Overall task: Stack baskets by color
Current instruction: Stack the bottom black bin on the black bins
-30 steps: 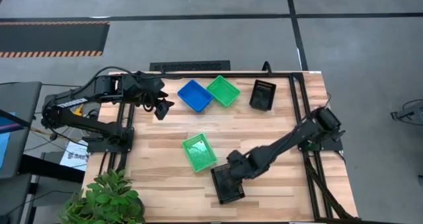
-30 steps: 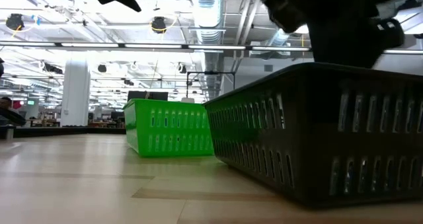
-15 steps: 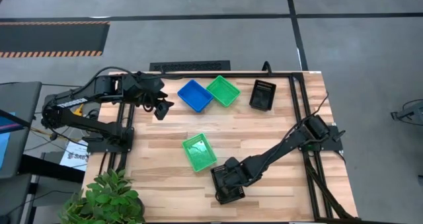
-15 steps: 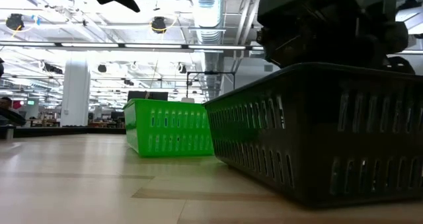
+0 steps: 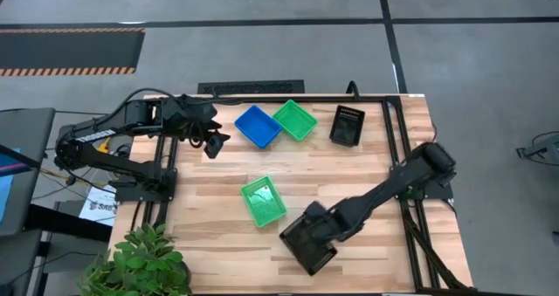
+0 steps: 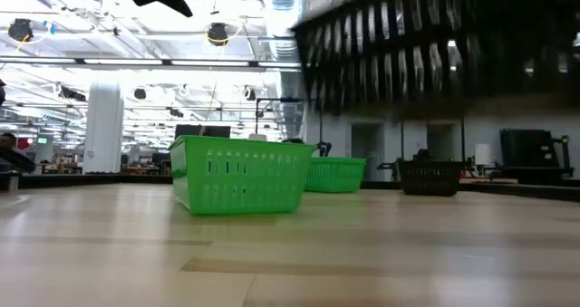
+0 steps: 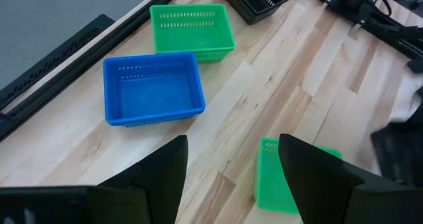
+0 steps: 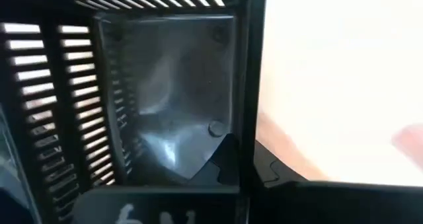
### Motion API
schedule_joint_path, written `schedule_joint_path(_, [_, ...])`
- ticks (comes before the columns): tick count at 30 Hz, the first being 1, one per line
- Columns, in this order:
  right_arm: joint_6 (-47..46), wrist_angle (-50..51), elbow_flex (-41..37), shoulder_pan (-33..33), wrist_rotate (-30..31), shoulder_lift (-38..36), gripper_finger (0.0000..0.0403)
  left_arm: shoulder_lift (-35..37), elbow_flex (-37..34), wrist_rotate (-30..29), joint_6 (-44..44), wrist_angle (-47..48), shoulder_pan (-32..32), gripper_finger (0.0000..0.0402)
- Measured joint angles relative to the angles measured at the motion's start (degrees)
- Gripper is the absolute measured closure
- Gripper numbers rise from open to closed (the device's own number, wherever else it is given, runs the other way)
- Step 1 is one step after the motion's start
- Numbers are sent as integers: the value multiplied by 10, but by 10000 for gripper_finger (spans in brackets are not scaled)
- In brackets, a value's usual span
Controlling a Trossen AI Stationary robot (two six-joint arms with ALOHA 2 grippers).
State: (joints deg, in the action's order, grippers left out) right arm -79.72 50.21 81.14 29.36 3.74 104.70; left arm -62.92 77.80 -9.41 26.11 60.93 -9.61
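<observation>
My right gripper [image 5: 321, 229] is shut on a black basket [image 5: 307, 245] near the table's front edge. The low view shows this basket [image 6: 435, 44] in the air above the tabletop. A green basket [image 5: 263, 200] rests on its base just left of it. At the far side stand a blue basket [image 5: 258, 126], a second green basket [image 5: 294, 120] and another black basket [image 5: 347, 125]. My left gripper [image 5: 212, 143] hangs open over the far left of the table, above and left of the blue basket [image 7: 153, 88], with nothing between its fingers. My right gripper pinches one side wall of the black basket [image 8: 248, 85], at its rim on the side toward the arm. One finger [image 8: 225, 159] is inside the basket and one is outside. The fingers come steeply from above. The basket hangs below them, clear of the table.
Bare wood lies between the near green basket and the far row, and along the table's left half. A dark metal frame [image 5: 393, 148] runs along the right and far edges. A potted plant [image 5: 140, 265] stands at the near left corner.
My right gripper has dropped onto the black basket's wall, shut on it and risen. The basket has come off the table, lifted clear, and turned slightly, shifting a little toward the right edge. The other baskets have kept their places.
</observation>
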Motion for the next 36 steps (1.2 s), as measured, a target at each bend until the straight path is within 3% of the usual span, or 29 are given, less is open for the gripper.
schedule_joint_path(3, [-2, 64, 0, -9, 53, -70, 395, 0, 0, -4, 0, -1, 0, 177])
schedule_joint_path(8, [-73, 202, 1, -53, 202, -190, 394, 0, 0, -19, 10, -5, 0, 177])
schedule_joint_path(15, [-73, 311, 1, -197, 313, -311, 398, 0, 0, -39, 13, -5, 0, 177])
schedule_joint_path(22, [83, 281, -27, -414, 297, -357, 398, 0, 0, -39, 33, -5, 0, 177])
schedule_joint_path(27, [197, 148, -129, -551, 197, -381, 391, 0, 0, -39, 35, -7, 0, 177])
schedule_joint_path(36, [228, -51, -321, -663, 95, -419, 396, 0, 0, -48, 50, -9, -2, 177])
